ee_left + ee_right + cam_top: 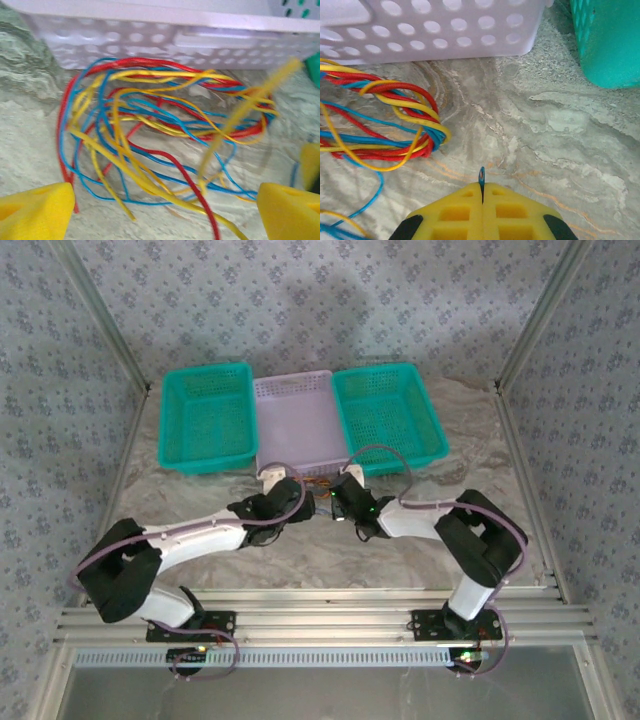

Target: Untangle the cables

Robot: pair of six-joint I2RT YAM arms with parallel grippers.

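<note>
Heaped loose on the table, just in front of the lilac basket: the cables, red, blue and yellow, looped through one another. Over the heap, the left gripper, spread wide and holding nothing, its yellow fingers either side of the tangle's near edge. Just right of the heap, the right gripper, pinched fully shut on a blue strand, a sliver poking up between the pads.

Likely to drag the whole heap along if pulled now, with nothing pinning the rest, and to tighten the crossings rather than free them. Easy to lose as well: so thin a strand, caught at the very tips.

Hidden under the pads: that strand's run back to the heap. Blurred in the left wrist view: one raised yellow strand, ends untraceable. From above, barely a glimpse of the heap between the grippers. Impossible to tell which loops pass over which.
</note>
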